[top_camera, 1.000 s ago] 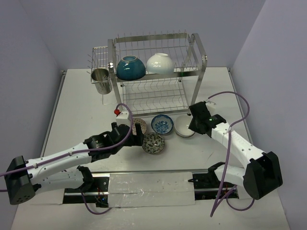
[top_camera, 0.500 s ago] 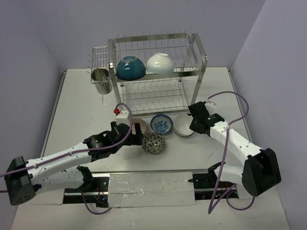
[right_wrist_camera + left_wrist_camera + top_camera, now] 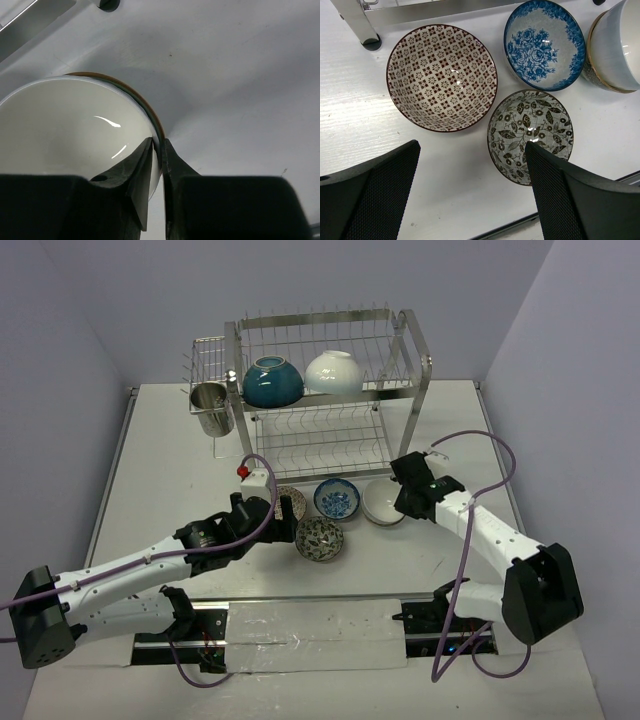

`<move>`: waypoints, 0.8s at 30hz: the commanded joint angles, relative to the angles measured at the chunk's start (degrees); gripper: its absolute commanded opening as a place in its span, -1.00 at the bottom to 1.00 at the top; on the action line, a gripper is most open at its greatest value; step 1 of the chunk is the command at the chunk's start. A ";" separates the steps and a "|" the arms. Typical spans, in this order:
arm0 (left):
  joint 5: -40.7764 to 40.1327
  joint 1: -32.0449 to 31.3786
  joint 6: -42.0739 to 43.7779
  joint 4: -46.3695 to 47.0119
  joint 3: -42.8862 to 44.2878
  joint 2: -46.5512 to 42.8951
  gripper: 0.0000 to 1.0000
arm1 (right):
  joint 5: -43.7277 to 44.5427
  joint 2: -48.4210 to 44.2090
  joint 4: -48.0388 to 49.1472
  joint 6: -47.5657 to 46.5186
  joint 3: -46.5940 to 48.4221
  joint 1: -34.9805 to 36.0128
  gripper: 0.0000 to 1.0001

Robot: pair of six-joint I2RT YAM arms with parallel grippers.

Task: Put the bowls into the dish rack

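The dish rack stands at the back with a teal bowl and a white bowl on its top tier. On the table in front lie a red patterned bowl, a blue-white bowl, a leaf-patterned bowl and a white bowl nested in a brown-rimmed one. My right gripper is shut on the white bowl's rim, one finger inside and one outside. My left gripper is open and empty, above the table beside the leaf-patterned bowl.
A shiny steel cup hangs by the rack's side basket at the left. The rack's lower tier holds nothing. A rack foot stands just behind the red bowl. The table's near edge lies well in front of the left fingers.
My right gripper has shifted slightly left at the white bowl's rim. The left arm has barely moved.
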 commanded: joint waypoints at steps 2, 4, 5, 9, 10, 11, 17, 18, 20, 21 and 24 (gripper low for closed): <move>0.14 0.32 0.73 0.74 0.11 -0.75 0.82 | 2.42 0.42 1.32 -0.15 2.33 -0.15 -0.75; 0.14 0.32 0.65 0.74 -0.07 -0.84 0.83 | 3.13 0.25 0.44 -0.77 2.77 -0.06 -0.85; 0.31 0.41 0.56 0.83 -0.15 -0.84 0.83 | 3.82 -0.01 0.09 -1.20 3.47 -0.06 -0.91; 0.66 0.41 0.47 1.09 -0.16 -0.76 0.82 | 5.41 -1.60 -2.02 -3.31 5.49 0.29 -1.00; 0.66 0.41 0.47 1.09 -0.07 -0.49 0.82 | 5.85 -2.47 -2.20 -3.84 6.19 0.38 -1.00; 0.66 0.41 0.47 1.09 0.11 -0.40 0.82 | 6.03 -2.91 -2.38 -5.06 6.55 0.38 -1.00; 0.93 0.41 0.82 1.62 0.90 0.47 0.82 | 5.86 -6.42 -2.29 -11.21 9.18 1.60 -1.00; 0.93 0.49 0.91 1.79 0.99 0.65 0.82 | 6.29 -7.30 -1.94 -12.27 9.27 2.13 -1.00; 1.02 0.49 0.91 1.79 1.16 0.91 0.82 | 6.64 -10.11 -0.89 -15.60 10.24 3.18 -1.00; 1.02 0.49 1.00 1.79 1.34 0.92 0.82 | 6.04 -11.26 -0.62 -16.93 10.68 3.45 -1.00; 0.93 0.49 1.00 1.79 1.78 1.18 0.82 | 4.01 -16.00 0.78 -23.87 13.75 4.06 -1.00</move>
